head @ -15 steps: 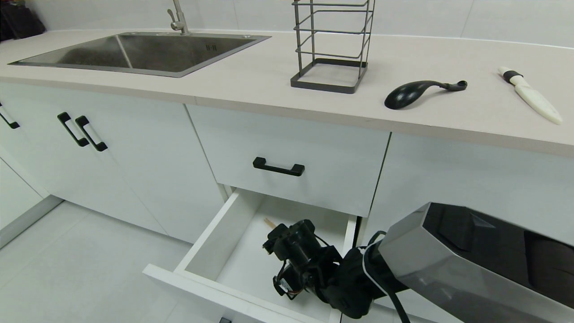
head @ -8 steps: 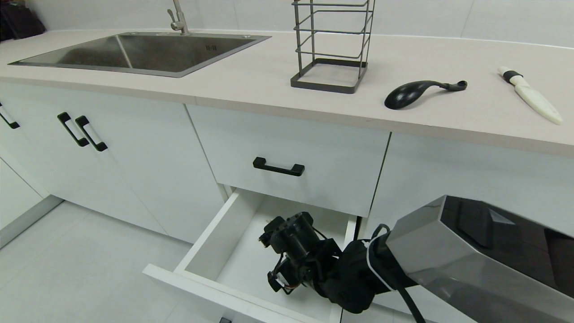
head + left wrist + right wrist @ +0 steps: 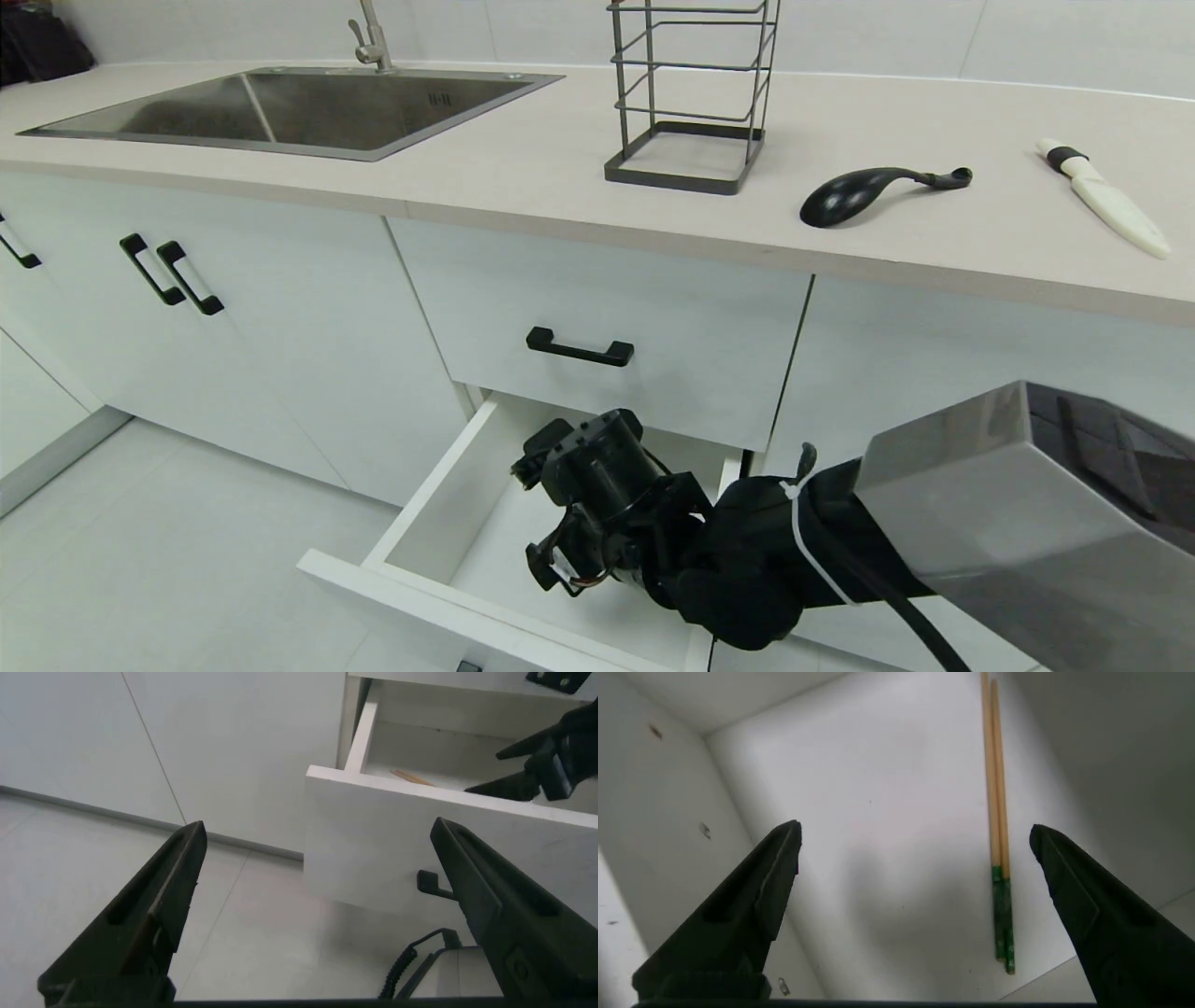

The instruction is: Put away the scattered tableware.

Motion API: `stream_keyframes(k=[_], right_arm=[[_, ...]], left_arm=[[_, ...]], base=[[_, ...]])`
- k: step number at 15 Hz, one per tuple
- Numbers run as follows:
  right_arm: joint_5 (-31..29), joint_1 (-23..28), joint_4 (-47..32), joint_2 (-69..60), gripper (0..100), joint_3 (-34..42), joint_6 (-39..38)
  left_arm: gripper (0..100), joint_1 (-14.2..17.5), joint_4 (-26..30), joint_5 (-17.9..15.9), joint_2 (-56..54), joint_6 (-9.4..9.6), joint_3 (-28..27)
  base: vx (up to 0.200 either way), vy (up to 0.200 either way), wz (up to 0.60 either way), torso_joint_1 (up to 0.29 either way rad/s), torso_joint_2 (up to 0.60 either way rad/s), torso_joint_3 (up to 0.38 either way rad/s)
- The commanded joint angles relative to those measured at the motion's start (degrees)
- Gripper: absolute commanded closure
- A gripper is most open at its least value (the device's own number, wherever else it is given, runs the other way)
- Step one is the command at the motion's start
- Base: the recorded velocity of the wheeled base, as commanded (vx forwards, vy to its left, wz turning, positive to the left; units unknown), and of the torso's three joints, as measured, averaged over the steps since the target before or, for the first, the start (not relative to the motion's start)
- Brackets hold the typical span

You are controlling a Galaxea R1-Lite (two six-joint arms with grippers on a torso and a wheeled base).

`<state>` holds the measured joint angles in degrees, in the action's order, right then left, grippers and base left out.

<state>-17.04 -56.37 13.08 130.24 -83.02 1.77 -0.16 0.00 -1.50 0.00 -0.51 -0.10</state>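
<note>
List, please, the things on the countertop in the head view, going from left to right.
sink → wire rack → black spoon → white knife

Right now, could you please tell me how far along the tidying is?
Done: a pair of chopsticks lies in the open drawer. In hand: nothing; the right gripper hangs open inside the drawer. Left: the black spoon and white knife on the counter, then closing the drawer.
</note>
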Motion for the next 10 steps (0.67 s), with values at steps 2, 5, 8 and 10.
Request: stream_keyframes(k=[2, 5, 8, 10], right_arm=[[-0.01, -1.64, 0.02, -4.12, 0, 0.4, 0.08], [0.08, -2.78, -0.07, -7.46, 0, 0.75, 0.17], [0.61, -3.66, 1.07, -12.3, 0, 3.21, 0.61], [2.63, -3.66, 9.07, -16.95, 0, 10.42, 1.66]], left_arm=[[0, -0.02, 0.0, 0.01, 0.0, -0.02, 0.01], [0, 0.07, 0.0, 0.01, 0.0, -0.02, 0.01], [0, -0.02, 0.0, 0.01, 0.0, -0.02, 0.01], [0, -0.02, 0.0, 0.01, 0.0, -0.02, 0.01]], base=[[0.0, 0.0, 0.0, 0.0, 0.0, 0.0], [0.0, 0.0, 0.0, 0.0, 0.0, 0.0], [0.0, 0.0, 0.0, 0.0, 0.0, 0.0], [0.0, 0.0, 0.0, 0.0, 0.0, 0.0]])
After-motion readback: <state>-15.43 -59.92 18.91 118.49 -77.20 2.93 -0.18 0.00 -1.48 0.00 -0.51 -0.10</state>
